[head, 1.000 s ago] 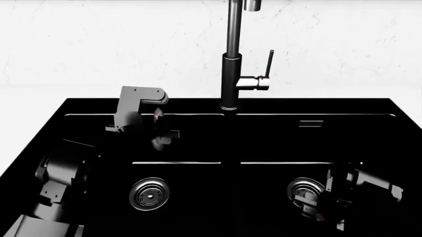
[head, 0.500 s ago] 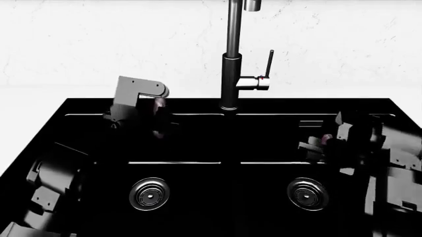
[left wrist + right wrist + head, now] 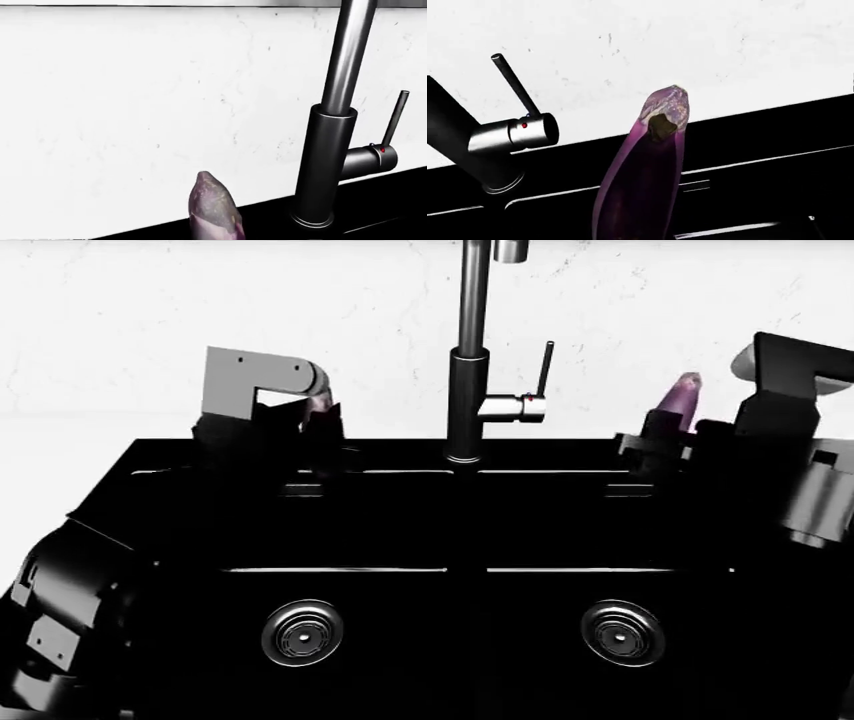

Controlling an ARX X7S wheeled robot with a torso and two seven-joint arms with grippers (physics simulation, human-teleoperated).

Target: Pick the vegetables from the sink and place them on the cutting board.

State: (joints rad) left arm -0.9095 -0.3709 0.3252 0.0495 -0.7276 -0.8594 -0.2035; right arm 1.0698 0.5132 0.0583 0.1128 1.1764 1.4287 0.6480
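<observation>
Two eggplants are out of the sink (image 3: 441, 530) and up in the air, one in each pincer, so the picking half of the job looks done for both at once. In the head view the right pincer (image 3: 667, 445) hangs above the sink's back rim on the right side, near the tabletop's far edge, clenched on the right eggplant (image 3: 682, 398), whose pale purple tip pokes up against the white wall; the right wrist view shows that eggplant (image 3: 644, 185) as a long glossy purple body with a mottled tip, standing nearly upright in front of the rim. The left pincer (image 3: 310, 435) hangs above the back rim on the left, to the left of the faucet (image 3: 470, 370), and grasps the left eggplant (image 3: 318, 390), of which only a sliver of purple shows there; the left wrist view gives its tapered end (image 3: 213, 207) rising before the wall with the faucet (image 3: 330, 150) beside it. Both basins look bare apart from the two steel drains, left (image 3: 303, 633) and right (image 3: 622, 633), so I judge nothing remains to be fetched. What is left is the whole placing half: the cutting board appears in none of the views, so its position cannot be told, and each arm has yet to carry its eggplant there and let go.
</observation>
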